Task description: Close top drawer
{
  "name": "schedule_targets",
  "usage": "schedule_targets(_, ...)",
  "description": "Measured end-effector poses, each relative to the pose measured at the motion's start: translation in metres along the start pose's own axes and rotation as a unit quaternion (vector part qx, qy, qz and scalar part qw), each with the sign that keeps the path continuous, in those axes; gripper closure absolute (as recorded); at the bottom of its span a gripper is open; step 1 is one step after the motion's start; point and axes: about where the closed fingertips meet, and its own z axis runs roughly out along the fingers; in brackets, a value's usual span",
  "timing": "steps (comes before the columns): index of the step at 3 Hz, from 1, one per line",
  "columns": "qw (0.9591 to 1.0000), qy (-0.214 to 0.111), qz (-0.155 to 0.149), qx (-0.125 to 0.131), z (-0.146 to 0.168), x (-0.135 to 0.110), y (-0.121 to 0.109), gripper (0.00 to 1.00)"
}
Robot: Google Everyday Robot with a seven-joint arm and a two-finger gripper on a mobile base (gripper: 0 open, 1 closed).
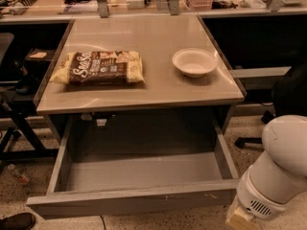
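Claw (241, 219), state I cannot tell, low right by open top drawer (134, 201); bag (98, 68) reads "Sk…"

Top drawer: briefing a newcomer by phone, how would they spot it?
Under the beige table top, left of the white robot arm (end effector partly in view), sits the wide grey metal top drawer. It is pulled open, grey inside, its flat front scuffed white.

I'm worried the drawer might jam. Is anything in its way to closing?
Nothing visible: the top drawer is bare inside. The gripper is partly in view; the arm shows by the drawer's front corner.
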Motion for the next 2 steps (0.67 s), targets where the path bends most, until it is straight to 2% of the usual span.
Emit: schedule_targets(2,0.9999,-0.008,0.009,0.008,0.0211,-0.0074,-0.0150,1.00)
